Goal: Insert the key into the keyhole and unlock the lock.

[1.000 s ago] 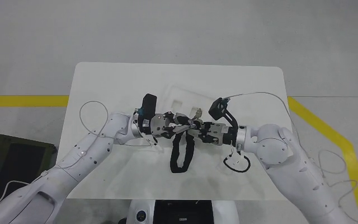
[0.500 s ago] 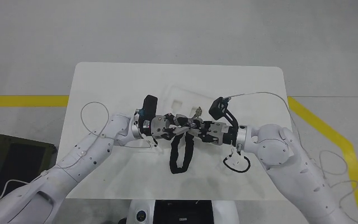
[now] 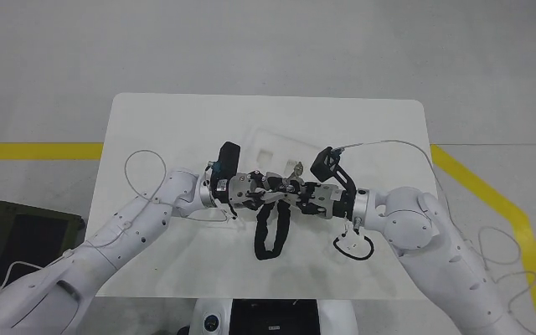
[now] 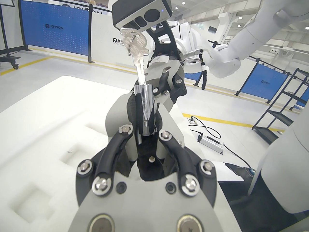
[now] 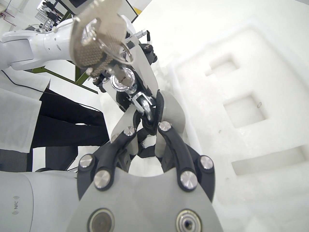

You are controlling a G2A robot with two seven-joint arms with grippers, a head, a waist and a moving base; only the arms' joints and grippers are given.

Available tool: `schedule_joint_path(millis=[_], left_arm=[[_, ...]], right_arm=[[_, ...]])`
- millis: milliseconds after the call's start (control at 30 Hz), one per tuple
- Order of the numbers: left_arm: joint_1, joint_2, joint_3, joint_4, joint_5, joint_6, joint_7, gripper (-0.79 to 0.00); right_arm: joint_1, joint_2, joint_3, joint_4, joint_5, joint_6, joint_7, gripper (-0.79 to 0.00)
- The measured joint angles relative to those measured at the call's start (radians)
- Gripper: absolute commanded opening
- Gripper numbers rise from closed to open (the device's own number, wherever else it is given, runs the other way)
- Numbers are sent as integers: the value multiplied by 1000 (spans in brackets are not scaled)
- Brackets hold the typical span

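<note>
Top view: two grippers meet over the white table (image 3: 151, 134).
Left gripper (image 4: 144, 121): fingers shut tight on the shiny silver lock barrel (image 4: 144, 97).
Small silver key (image 4: 136, 47): already in the keyhole, sticking out.
Right gripper (image 5: 148, 109): fingers pinch the black cloth-covered chain (image 3: 272, 230) beside the barrel.
Left to do: probably turning the key; I cannot tell if it is unlocked.

Grey floor (image 3: 251, 42) lay around white surface (image 3: 151, 126). Yellow tape line (image 3: 50, 151) met surface's left edge; second yellow line (image 3: 494, 201) slanted away past right edge. Hall beyond: blue barrier panels (image 4: 55, 28), round ceiling lights (image 4: 183, 2), black shelf rack (image 4: 282, 102). Grey power brick (image 4: 211, 143) with black cable lay on floor.
</note>
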Motion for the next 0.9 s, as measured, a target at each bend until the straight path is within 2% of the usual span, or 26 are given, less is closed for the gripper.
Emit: schedule_joint_path(millis=[167, 200, 233, 267, 300, 333, 367, 600, 767, 800, 900], left_arm=[[-12, 0, 16, 5, -3, 0, 11, -785], [-13, 0, 19, 6, -4, 0, 15, -785], [-14, 0, 20, 7, -5, 0, 19, -785], [-14, 0, 20, 8, -5, 0, 23, -785], [-14, 0, 20, 9, -4, 0, 28, -785], [-13, 0, 20, 10, -4, 0, 36, -785], [-12, 0, 19, 12, -3, 0, 42, -785], [0, 6, 3, 24, 14, 0, 73, -785], [8, 13, -38, 39, 47, 2, 78, -785], [13, 15, -50, 38, 59, 7, 74, -785], [27, 17, -72, 30, 77, 15, 66, -785]], right_arm=[[-8, 0, 1, 0, -5, 2, -4, -785], [-9, 0, 0, 0, -6, 2, -3, -680], [-9, 0, 0, 1, -7, 4, -2, -471], [-10, 0, 0, 2, -7, 6, -2, -416], [-11, 0, 1, 3, -7, 8, 0, -311], [-13, 0, 1, 5, -6, 11, 2, -46], [-14, 0, 2, 6, -4, 13, 3, 0], [-31, 5, 35, 7, 4, 29, 1, 0], [-68, 15, 90, -18, 43, 46, 8, -3], [-81, 17, 108, -31, 67, 49, 9, -219], [-112, 23, 153, -64, 130, 44, 12, -557]])
